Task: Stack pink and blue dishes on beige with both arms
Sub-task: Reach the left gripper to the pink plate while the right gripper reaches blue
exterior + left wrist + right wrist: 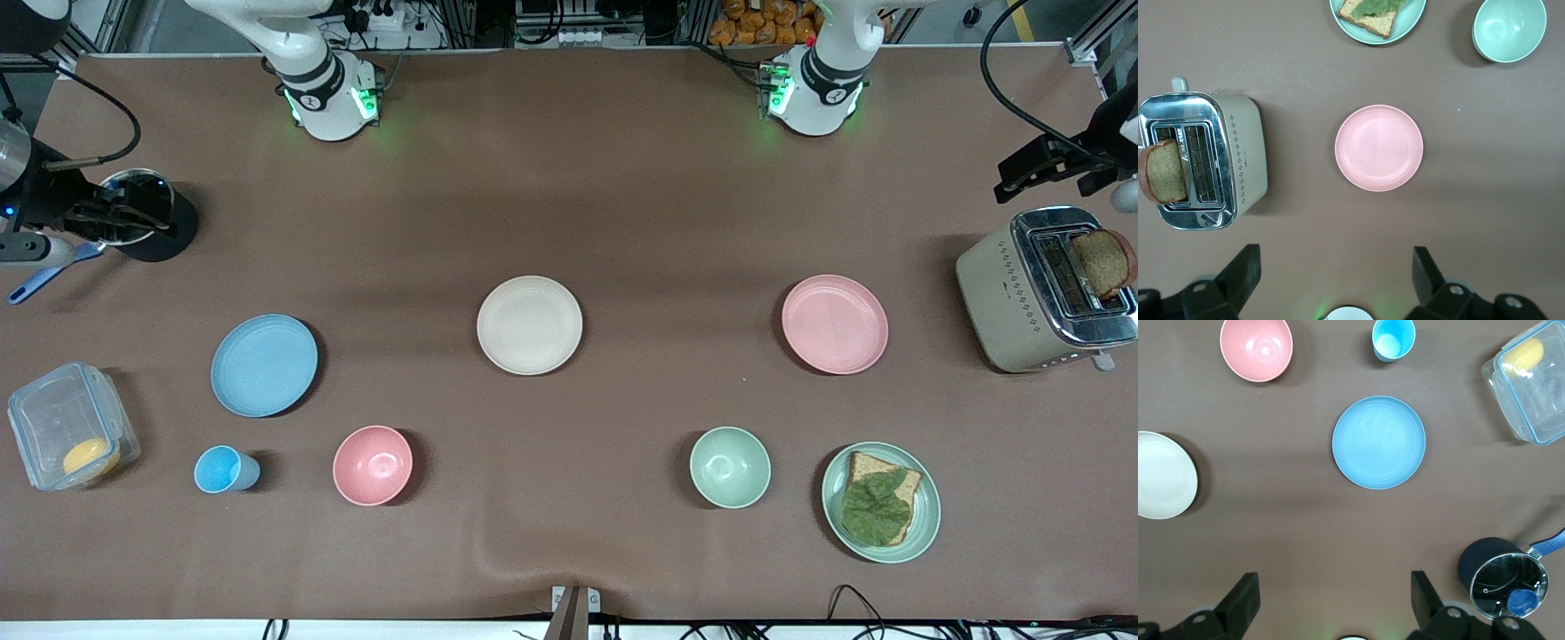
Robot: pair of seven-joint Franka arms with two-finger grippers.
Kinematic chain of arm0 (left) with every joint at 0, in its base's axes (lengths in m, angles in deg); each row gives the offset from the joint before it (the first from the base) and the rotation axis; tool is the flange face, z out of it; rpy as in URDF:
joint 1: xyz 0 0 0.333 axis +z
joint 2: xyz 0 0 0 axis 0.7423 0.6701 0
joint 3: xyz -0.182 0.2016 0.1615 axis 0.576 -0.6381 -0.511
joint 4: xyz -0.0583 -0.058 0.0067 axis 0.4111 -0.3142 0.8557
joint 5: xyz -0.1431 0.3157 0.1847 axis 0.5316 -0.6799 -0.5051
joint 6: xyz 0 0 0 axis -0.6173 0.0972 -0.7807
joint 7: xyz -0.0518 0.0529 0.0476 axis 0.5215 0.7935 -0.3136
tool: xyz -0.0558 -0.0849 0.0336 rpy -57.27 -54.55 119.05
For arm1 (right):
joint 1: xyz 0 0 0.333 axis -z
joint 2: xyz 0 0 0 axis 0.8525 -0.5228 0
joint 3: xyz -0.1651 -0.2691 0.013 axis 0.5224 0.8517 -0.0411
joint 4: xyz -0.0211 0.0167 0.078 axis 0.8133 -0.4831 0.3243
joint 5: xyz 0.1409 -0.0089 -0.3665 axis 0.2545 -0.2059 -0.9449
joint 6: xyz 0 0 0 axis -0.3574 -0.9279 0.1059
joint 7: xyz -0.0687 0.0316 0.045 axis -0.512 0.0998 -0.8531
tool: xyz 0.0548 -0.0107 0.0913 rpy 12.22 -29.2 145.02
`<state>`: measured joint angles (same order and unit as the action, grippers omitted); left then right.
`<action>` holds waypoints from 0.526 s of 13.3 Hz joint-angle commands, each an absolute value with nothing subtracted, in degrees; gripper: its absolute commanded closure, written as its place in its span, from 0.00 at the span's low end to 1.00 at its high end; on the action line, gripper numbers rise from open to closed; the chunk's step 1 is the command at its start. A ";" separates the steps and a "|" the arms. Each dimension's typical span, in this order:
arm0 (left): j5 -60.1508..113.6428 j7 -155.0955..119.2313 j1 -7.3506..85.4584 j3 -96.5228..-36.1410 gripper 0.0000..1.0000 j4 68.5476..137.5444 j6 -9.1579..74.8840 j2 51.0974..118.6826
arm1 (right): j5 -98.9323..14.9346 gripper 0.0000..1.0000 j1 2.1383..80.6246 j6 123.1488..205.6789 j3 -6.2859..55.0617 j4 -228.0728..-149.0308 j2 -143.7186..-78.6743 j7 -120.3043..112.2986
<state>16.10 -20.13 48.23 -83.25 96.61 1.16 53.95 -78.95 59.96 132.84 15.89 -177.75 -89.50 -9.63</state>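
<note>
Both hands, left [1331, 280] and right [1331, 600], gape above matte pink plate [1379, 147] and blue plate [1379, 443].

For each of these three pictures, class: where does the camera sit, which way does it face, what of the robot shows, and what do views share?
Front view: high across the table, facing both white arm bases, seeing the flat cream-beige plate.
Left wrist view: looks down on the flat pale pink plate; the left gripper shows, jaws open.
Right wrist view: looks down on the flat light blue plate; the right gripper shows, jaws open.
Shared: front and left wrist views both show the cream toaster.
</note>
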 commanded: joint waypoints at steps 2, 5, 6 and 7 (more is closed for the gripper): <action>16.44 -19.98 48.37 -83.34 0.00 96.23 0.60 54.25 | -79.02 0.00 59.89 132.38 16.04 -176.98 -89.84 -9.91; 14.59 -20.60 47.93 -82.90 0.00 96.06 0.60 57.75 | -79.02 0.00 60.15 132.38 16.04 -176.98 -89.84 -9.91; 14.33 -20.69 47.84 -82.73 0.00 96.58 0.69 59.25 | -79.02 0.00 60.24 132.38 16.04 -176.98 -89.93 -9.91; 14.33 -20.52 48.01 -82.72 0.00 96.85 1.04 61.01 | -79.02 0.00 60.32 132.38 16.04 -176.98 -89.93 -9.83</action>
